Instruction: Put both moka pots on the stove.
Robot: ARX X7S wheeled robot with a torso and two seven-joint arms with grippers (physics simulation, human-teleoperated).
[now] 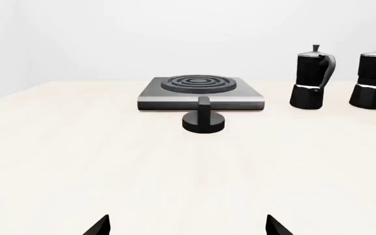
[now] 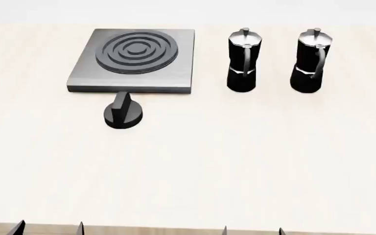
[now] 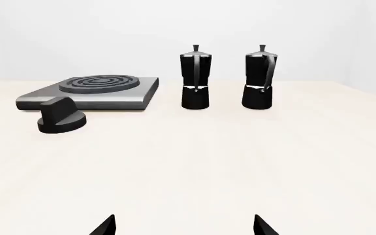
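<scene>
Plainly nothing placed yet. From the left wrist: left pincer (image 1: 186,226) released, tips spread wide and low over bare worktop (image 1: 77,166), gripping nothing; stove (image 1: 201,92) straight ahead with the squat black knob (image 1: 203,119) just before its front edge, both moka pots (image 1: 312,78) (image 1: 375,78) off to one side, upright. Risk here: a straight reach clipping the knob and nudging it against the stove. From the head: stove (image 2: 133,59) far left, knob (image 2: 123,112) close in front, nearer pot (image 2: 243,61) just right of the stove, farther pot (image 2: 312,61) beside it, well clear of each other; both pincers barely showing at the bottom edge, well short of everything. From the right wrist: right pincer (image 3: 182,226) likewise released and empty, pots (image 3: 195,78) (image 3: 260,78) ahead. Tall, narrow-waisted bodies likely to topple if struck high or gripped off-centre; curved handles liable to catch a fingertip; the second pot possibly crowding the first on the burner.
</scene>
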